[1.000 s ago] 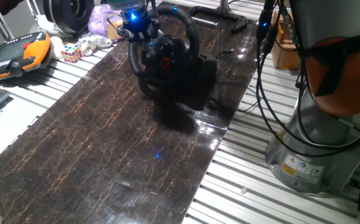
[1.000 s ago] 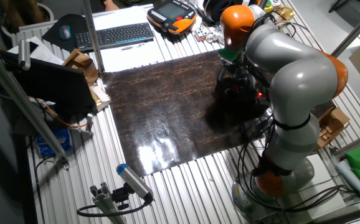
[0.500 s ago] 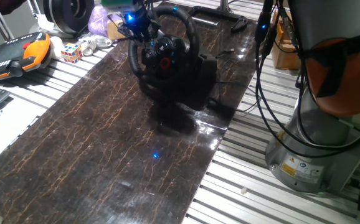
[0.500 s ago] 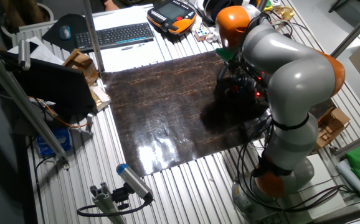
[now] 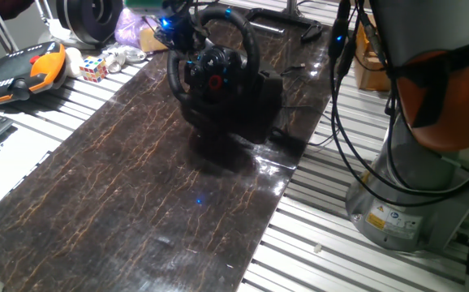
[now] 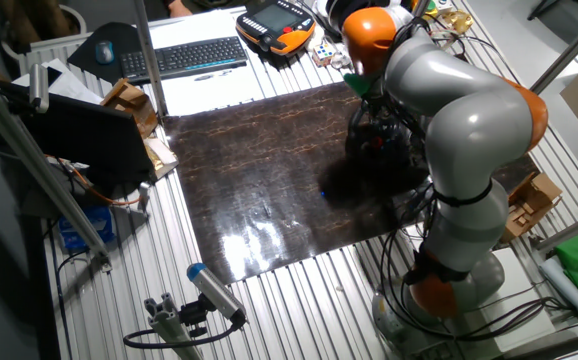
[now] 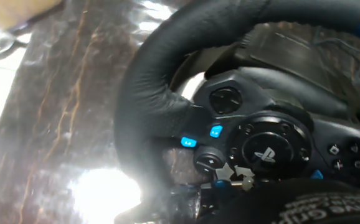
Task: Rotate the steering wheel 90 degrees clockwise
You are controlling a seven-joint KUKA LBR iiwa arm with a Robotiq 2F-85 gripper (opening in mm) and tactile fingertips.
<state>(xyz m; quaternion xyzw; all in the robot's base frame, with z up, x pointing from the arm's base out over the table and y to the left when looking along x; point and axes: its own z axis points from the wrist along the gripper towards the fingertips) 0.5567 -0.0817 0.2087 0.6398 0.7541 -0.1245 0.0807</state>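
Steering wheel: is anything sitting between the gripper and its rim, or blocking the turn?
Nothing visible does. The gripper is already at the upper-left rim of the steering wheel; the hand view shows the rim right in front of the camera with only bare dark tabletop around it. Whether the fingers are clamped is not visible.

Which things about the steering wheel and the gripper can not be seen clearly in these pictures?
- Gripper jaws: small and dark against the steering wheel in one fixed view; open or shut unclear.
- Wheel in the other fixed view: mostly hidden behind the arm.
- Hand view: only the fingertips show; glare washes out the table.
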